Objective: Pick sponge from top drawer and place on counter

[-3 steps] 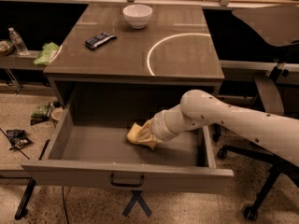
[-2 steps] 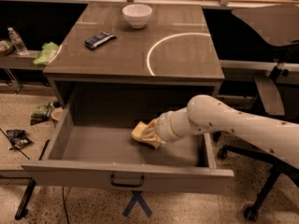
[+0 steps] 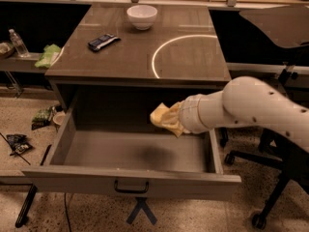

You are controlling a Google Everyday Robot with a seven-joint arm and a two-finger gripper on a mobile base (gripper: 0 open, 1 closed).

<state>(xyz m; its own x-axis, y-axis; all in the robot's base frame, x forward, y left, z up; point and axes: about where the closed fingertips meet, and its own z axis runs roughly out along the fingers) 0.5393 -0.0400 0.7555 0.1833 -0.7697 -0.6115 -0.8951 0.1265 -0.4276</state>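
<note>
The top drawer (image 3: 130, 180) stands pulled fully open below the counter (image 3: 135, 57), its inside bare with a shadow on its floor. My white arm reaches in from the right. My gripper (image 3: 176, 121) is shut on a yellow sponge (image 3: 165, 118) and holds it in the air above the drawer's right half, just under the counter's front edge. The sponge hides the fingertips. The counter shows a white circular arc (image 3: 159, 52) on its right half.
A white bowl (image 3: 142, 16) and a dark flat device (image 3: 103, 41) lie on the counter's back and left. A lower side shelf at left holds a green cloth (image 3: 48, 56) and a bottle (image 3: 18, 42). Litter lies on the floor at left. An office chair base (image 3: 270, 197) stands at right.
The gripper has lifted the sponge off the drawer floor and moved it up and right, to just below the counter's edge.
</note>
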